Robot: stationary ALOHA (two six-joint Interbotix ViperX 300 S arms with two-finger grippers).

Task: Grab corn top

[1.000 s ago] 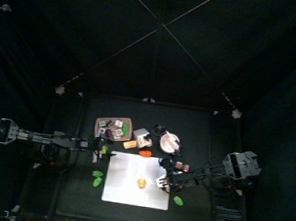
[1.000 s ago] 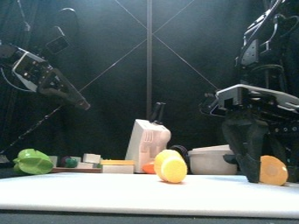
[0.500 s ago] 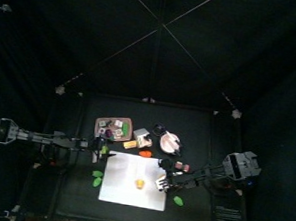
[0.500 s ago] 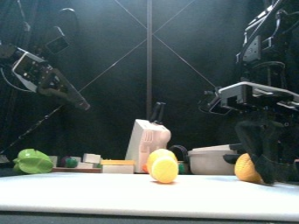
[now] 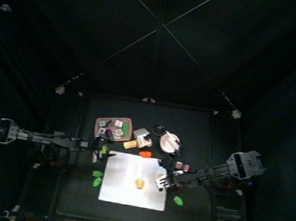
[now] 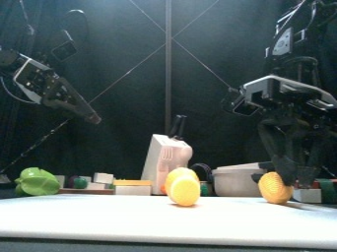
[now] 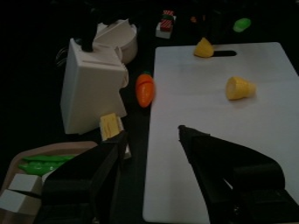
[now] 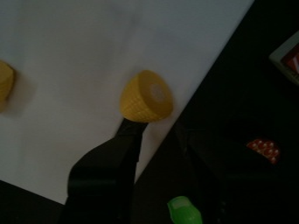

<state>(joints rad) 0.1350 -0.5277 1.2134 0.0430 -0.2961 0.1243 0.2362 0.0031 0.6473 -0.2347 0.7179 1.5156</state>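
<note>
Two yellow corn pieces lie on the white cutting board (image 7: 222, 140). The tapered corn top (image 8: 147, 95) lies near the board's right edge and also shows in the front view (image 6: 273, 186) and the left wrist view (image 7: 205, 47). My right gripper (image 8: 162, 129) is open just above the board. Its left fingertip (image 8: 131, 127) touches or nearly touches the corn top, which lies beyond the tips, not between the jaws. The other corn piece (image 6: 183, 186) lies mid-board. My left gripper (image 7: 158, 171) is open and empty, raised over the table's left side.
A white knife block (image 7: 93, 83) stands behind the board, with an orange carrot piece (image 7: 145, 88) and a yellow block (image 7: 111, 125) beside it. A green pepper (image 6: 38, 181) lies at the far left. Small green (image 8: 184, 210) and red (image 8: 261, 149) items lie off the board's right edge.
The corn top has slid left on the board, and the mid-board piece shifted slightly left. My right gripper swung sideways and rose a little. The left arm has not moved.
</note>
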